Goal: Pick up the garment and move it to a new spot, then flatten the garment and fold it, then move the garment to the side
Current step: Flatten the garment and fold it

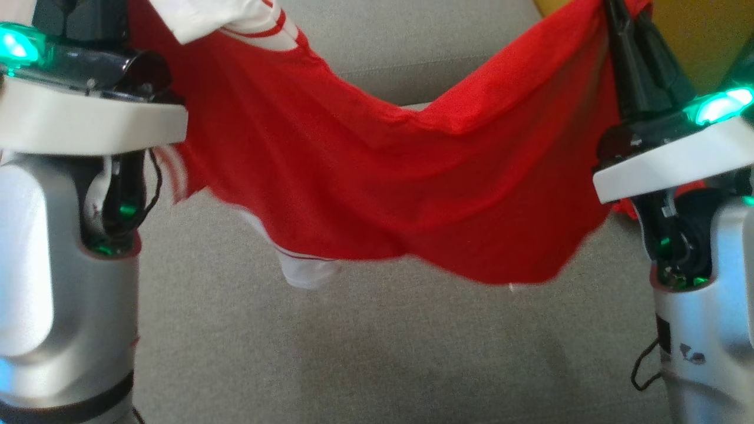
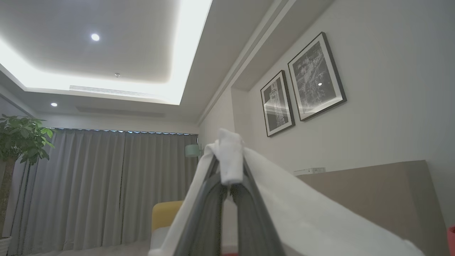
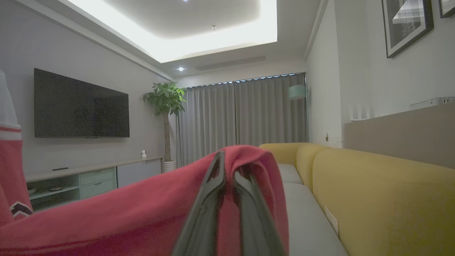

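The left gripper (image 2: 229, 183) has its jaws shut tight on a small bunch of white sleeve (image 2: 231, 156). The right gripper (image 3: 229, 170) has its jaws shut on a fold of red cloth. Between them the garment (image 1: 377, 176) hangs in the air above the sofa (image 1: 377, 365). It sags in the middle like a hammock and does not touch the seat. I think the white end is the weak spot. The jaws pinch only a little of it, so a hard pull could make it slip out, and half the garment would drop in a heap on the sofa. A white striped end (image 1: 306, 274) dangles underneath and could get tucked under when the garment comes down. The sofa has a flat grey seat and a fat yellow back (image 3: 373, 199). Across the room from the sofa are a dark TV (image 3: 81, 106) and a long low cabinet (image 3: 89, 177). Past the far end of the sofa stand a leafy plant (image 3: 165, 99) and grey curtains (image 3: 245, 113). On the wall behind the sofa hang two framed pictures (image 2: 302, 85).
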`<state>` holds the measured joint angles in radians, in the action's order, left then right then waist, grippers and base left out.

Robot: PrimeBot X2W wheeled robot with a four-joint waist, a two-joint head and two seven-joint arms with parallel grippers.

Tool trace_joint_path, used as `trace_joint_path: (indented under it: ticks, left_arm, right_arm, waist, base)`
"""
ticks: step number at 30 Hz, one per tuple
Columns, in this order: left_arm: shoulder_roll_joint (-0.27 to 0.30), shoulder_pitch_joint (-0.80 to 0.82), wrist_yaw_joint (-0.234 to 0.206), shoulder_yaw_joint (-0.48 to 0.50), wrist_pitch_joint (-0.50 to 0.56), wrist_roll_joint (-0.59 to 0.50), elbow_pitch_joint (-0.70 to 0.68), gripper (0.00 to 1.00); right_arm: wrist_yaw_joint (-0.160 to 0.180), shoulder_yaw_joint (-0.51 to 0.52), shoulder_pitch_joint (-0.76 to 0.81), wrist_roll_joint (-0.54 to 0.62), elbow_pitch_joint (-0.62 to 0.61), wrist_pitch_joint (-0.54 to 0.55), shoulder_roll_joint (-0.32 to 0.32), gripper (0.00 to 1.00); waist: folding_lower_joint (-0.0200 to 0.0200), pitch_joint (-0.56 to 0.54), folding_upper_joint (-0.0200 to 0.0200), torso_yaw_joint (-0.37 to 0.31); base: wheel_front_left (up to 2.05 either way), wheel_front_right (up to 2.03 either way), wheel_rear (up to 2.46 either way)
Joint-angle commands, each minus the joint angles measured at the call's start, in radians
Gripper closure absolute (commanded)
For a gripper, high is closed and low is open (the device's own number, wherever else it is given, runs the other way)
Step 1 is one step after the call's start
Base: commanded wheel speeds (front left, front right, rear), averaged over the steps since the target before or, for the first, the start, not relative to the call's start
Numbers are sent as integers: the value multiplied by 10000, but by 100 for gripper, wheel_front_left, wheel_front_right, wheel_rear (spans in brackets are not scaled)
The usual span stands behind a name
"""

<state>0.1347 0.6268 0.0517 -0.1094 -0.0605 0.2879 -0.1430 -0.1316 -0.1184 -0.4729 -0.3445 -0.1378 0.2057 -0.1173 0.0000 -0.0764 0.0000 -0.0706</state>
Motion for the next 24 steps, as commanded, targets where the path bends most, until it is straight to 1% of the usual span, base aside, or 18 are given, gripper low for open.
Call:
trace_joint_path:
  ticks: [1,4,7,10,13,17,18,20,21,24]
  left_arm:
    - [494,265,-48,438,212,30,-395,100]
    - [685,353,-50,474,477,-2,-379,100]
    - [888,681,71,438,653,15,22,100]
    - [1085,1476,229,426,839,140,769,100]
    - [1386,2748,413,324,773,91,1934,100]
    - [1570,4885,583,116,386,58,4081,100]
    - [1576,6096,616,47,2,-20,5223,100]
    - [1591,7158,579,50,-596,-173,6322,100]
    - [1593,7614,510,84,-917,-236,6829,100]
    - [1613,8711,488,110,-1644,-370,8064,100]
  right_arm:
    - [9,-50,-264,140,-585,291,192,100]
    - [9,132,-370,324,-747,687,273,100]
    - [9,255,-782,351,-388,965,336,100]
    - [9,301,-1707,398,385,1075,246,100]
    - [9,208,-3166,387,1702,873,98,100]
    - [9,-172,-5655,581,4188,-50,-276,100]
    - [9,-380,-6992,767,5518,-721,-498,100]
    - [9,-619,-8247,1060,6786,-1650,-730,100]
    - [9,-584,-8803,1185,7399,-2135,-763,100]
    - [9,-287,-10058,1337,8902,-3494,-528,100]
  waist:
    - [0,144,0,34]
    - [0,438,0,24]
    - [0,877,0,-20]
    - [0,1774,0,-48]
    - [0,2764,0,-86]
    - [0,3931,0,-74]
    - [0,4401,0,59]
    - [0,4651,0,167]
    - [0,4724,0,203]
    - [0,4833,0,274]
  base:
    - [0,0,0]
    - [0,0,0]
    - [0,0,0]
    - [0,0,0]
    - [0,0,0]
    - [0,0,0]
    - [0,0,0]
    - [0,0,0]
    - [0,0,0]
    - [0,0,0]
